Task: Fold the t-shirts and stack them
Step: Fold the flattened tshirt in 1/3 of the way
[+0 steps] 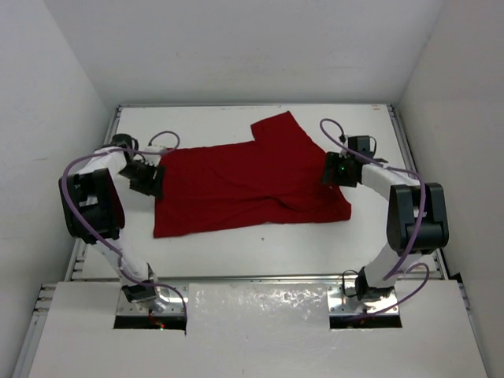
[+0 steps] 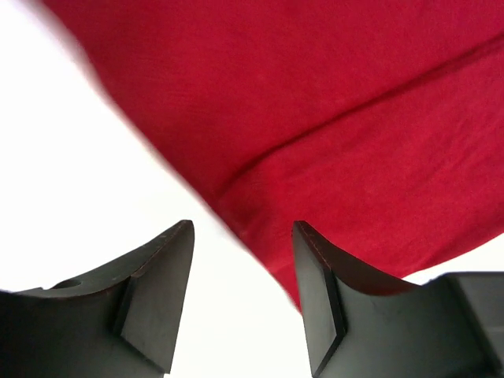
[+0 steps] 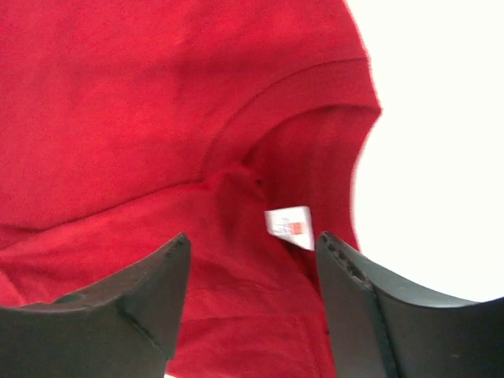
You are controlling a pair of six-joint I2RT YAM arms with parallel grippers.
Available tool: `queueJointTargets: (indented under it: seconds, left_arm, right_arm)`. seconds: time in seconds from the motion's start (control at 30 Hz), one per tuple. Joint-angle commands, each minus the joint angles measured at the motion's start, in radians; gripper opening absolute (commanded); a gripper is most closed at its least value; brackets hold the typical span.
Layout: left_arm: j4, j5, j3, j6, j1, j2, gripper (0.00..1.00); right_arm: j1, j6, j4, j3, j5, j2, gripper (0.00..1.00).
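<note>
The dark red t-shirt (image 1: 252,185) lies partly folded across the middle of the surface (image 1: 260,260), its long axis running left to right in the top view. The left fingers (image 2: 157,299) stand parted and empty at its left edge, the cloth's border between them. The right fingers (image 3: 150,303) gape, empty too, just over the collar (image 3: 276,110) and white tag (image 3: 289,226) at the right end, so each arm is near its own end.

white table (image 1: 236,252), red t-shirt (image 1: 236,185) partly folded
</note>
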Motion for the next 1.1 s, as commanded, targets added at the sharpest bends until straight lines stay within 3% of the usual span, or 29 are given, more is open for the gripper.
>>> queueJointTargets:
  seconds: [0.0, 0.17, 0.33, 0.57, 0.7, 0.73, 0.8, 0.83, 0.9, 0.93, 1.07]
  left_arm:
    - [-0.018, 0.049, 0.077, -0.008, 0.071, -0.089, 0.51]
    - [-0.234, 0.012, 0.015, 0.024, 0.071, -0.094, 0.51]
    - [-0.164, 0.006, -0.183, -0.023, 0.073, -0.116, 0.65]
    - [-0.031, -0.012, -0.220, -0.082, 0.056, -0.023, 0.67]
    - [0.011, -0.012, -0.238, -0.088, -0.010, 0.011, 0.66]
    - [0.014, 0.005, -0.239, -0.092, -0.015, 0.020, 0.64]
    - [0.006, 0.018, -0.235, -0.085, -0.016, 0.046, 0.41]
    - [0.002, 0.025, -0.234, -0.076, -0.016, 0.049, 0.19]
    - [-0.014, 0.023, -0.234, -0.054, -0.013, 0.043, 0.00]
    - [-0.018, 0.017, -0.234, -0.046, -0.010, 0.036, 0.00]
    - [-0.043, -0.014, -0.232, 0.000, 0.045, -0.001, 0.00]
  right_arm:
    - [-0.022, 0.029, -0.165, 0.084, 0.153, -0.071, 0.65]
    - [-0.097, 0.100, -0.245, -0.033, 0.161, -0.263, 0.67]
    - [-0.106, 0.144, -0.155, -0.212, 0.072, -0.366, 0.69]
    - [-0.120, 0.158, -0.038, -0.304, 0.021, -0.237, 0.65]
    - [-0.150, 0.186, 0.031, -0.343, 0.016, -0.196, 0.60]
    - [-0.150, 0.186, 0.039, -0.344, 0.012, -0.190, 0.48]
    - [-0.150, 0.193, 0.053, -0.357, 0.011, -0.186, 0.32]
    - [-0.150, 0.198, 0.053, -0.361, 0.009, -0.193, 0.19]
    - [-0.152, 0.201, 0.024, -0.372, 0.023, -0.229, 0.06]
    - [-0.152, 0.193, 0.001, -0.373, 0.041, -0.248, 0.00]
    - [-0.178, 0.170, -0.175, -0.392, 0.129, -0.363, 0.00]
